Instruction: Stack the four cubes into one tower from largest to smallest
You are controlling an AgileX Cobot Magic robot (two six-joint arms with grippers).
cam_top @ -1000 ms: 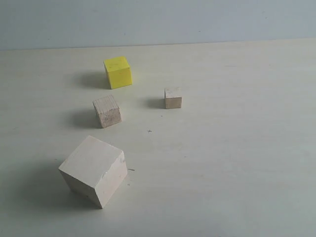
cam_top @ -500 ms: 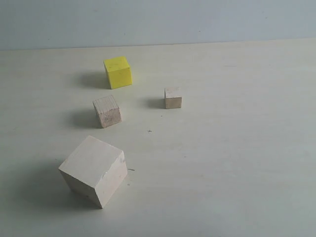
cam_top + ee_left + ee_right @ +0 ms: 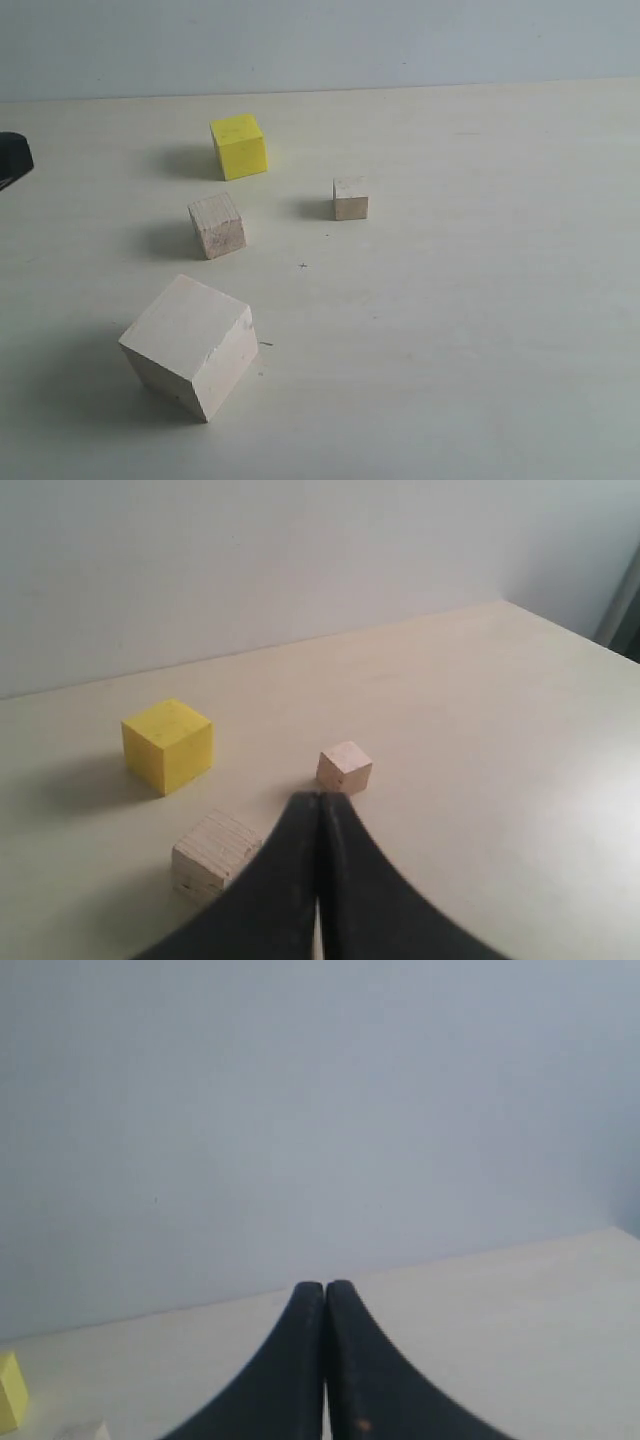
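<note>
Left gripper (image 3: 320, 808), jaws pressed together and empty, is a dark tip at the exterior view's 9 o'clock edge. Around the pencil cross (image 3: 303, 265), the large pale cube (image 3: 190, 345) sits at 8 o'clock, the smaller wood cube (image 3: 217, 225) at 10, the yellow cube (image 3: 239, 146) at 11 and the smallest cube (image 3: 350, 198) at 1, all apart and unstacked; right gripper (image 3: 325, 1290) is likewise closed. Judgement: yellow goes on the pale base first, so open the left jaws, square them to its faces, and match the base's skew on release.

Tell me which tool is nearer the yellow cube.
Left, most likely. The left tool has the yellow cube ahead in plain view; the right tool sits farther off, catching only a sliver of it at its picture's edge.
</note>
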